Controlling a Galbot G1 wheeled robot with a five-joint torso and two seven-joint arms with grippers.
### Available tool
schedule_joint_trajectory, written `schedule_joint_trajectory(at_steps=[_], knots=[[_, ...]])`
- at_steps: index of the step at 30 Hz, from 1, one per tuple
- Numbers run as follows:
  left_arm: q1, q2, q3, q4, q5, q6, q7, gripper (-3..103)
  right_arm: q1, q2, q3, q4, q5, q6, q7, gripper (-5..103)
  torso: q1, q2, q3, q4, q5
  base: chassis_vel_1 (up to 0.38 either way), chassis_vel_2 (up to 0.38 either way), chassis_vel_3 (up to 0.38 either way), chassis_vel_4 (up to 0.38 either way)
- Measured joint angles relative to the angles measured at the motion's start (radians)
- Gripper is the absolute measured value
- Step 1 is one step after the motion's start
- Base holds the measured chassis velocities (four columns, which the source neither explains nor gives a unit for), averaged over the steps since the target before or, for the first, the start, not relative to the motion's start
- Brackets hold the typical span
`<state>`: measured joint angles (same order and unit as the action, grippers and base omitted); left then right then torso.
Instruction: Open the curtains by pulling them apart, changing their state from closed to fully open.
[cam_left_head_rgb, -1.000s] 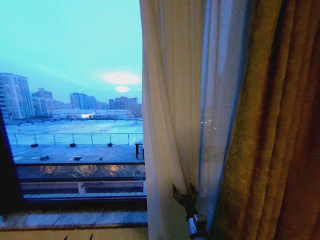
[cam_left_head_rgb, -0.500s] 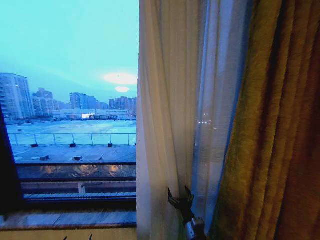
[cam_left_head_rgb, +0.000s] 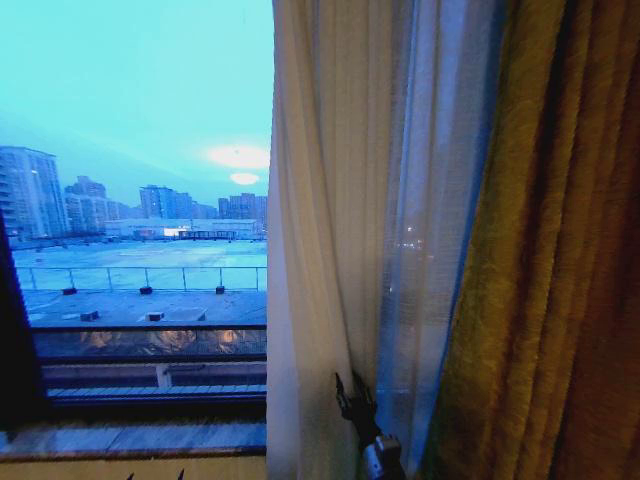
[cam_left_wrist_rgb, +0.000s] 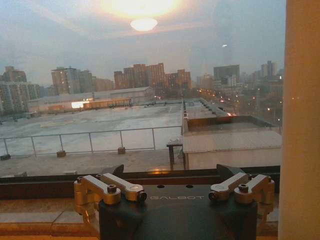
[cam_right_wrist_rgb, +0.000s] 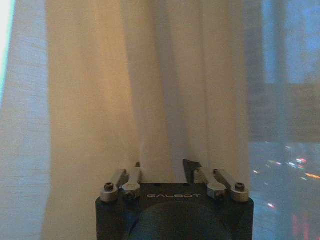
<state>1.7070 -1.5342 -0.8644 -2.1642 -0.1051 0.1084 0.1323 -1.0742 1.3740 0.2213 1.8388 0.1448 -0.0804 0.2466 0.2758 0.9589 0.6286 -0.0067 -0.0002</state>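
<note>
The sheer white curtains (cam_left_head_rgb: 335, 200) hang bunched in vertical folds right of centre, their free edge falling beside the bare window glass (cam_left_head_rgb: 140, 150). My right gripper (cam_left_head_rgb: 352, 392) sits low against these folds, open. In the right wrist view its fingers (cam_right_wrist_rgb: 190, 167) stand apart, with the curtains (cam_right_wrist_rgb: 150, 90) close in front and a fold narrowing down between them. My left gripper (cam_left_wrist_rgb: 171, 172) is open and holds nothing; it faces the window, with a strip of the curtains (cam_left_wrist_rgb: 300, 125) at one side. Its tips (cam_left_head_rgb: 155, 474) just show at the head view's lower edge.
A heavy golden-brown drape (cam_left_head_rgb: 545, 260) hangs right of the sheer fabric. The window sill (cam_left_head_rgb: 130, 438) runs below the glass, with a dark frame post (cam_left_head_rgb: 15, 340) at the far left. Rooftops and distant towers lie outside.
My right gripper has slid left and lower along the folds. The sheer curtain's free edge has shifted slightly left. The left gripper has not moved.
</note>
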Motion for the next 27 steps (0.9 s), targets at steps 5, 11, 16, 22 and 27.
schedule_joint_trajectory(at_steps=[5,11,16,22,27], knots=[[0.004,-0.002,0.003,-0.006,0.001,0.000,0.000,100,0.031,0.000,0.043,-0.056,0.019,0.000,0.018,19,0.000,0.000,0.000,0.0000,0.0000,0.000,0.000,0.000,0.000],[0.012,0.000,0.003,-0.012,0.002,-0.001,0.000,100,0.072,0.000,0.139,-0.155,0.032,0.019,0.024,2,0.000,0.000,0.000,0.0000,0.0000,0.000,0.000,0.000,0.000],[0.018,0.001,0.003,-0.015,0.003,-0.002,0.001,100,0.111,0.000,0.220,-0.225,0.055,0.039,0.027,0,0.000,0.000,0.000,0.0000,0.0001,0.000,0.000,0.000,0.000],[0.028,0.006,0.003,-0.026,0.003,-0.002,0.001,100,0.194,0.000,0.301,-0.341,0.073,0.067,0.053,0,0.000,0.000,0.000,0.0000,0.0000,0.000,0.000,0.000,0.000],[0.030,0.005,0.001,-0.027,0.002,-0.004,0.002,100,0.216,0.000,0.315,-0.394,0.058,0.081,0.066,0,0.000,0.000,0.000,0.0001,0.0000,0.000,0.000,0.000,0.000]])
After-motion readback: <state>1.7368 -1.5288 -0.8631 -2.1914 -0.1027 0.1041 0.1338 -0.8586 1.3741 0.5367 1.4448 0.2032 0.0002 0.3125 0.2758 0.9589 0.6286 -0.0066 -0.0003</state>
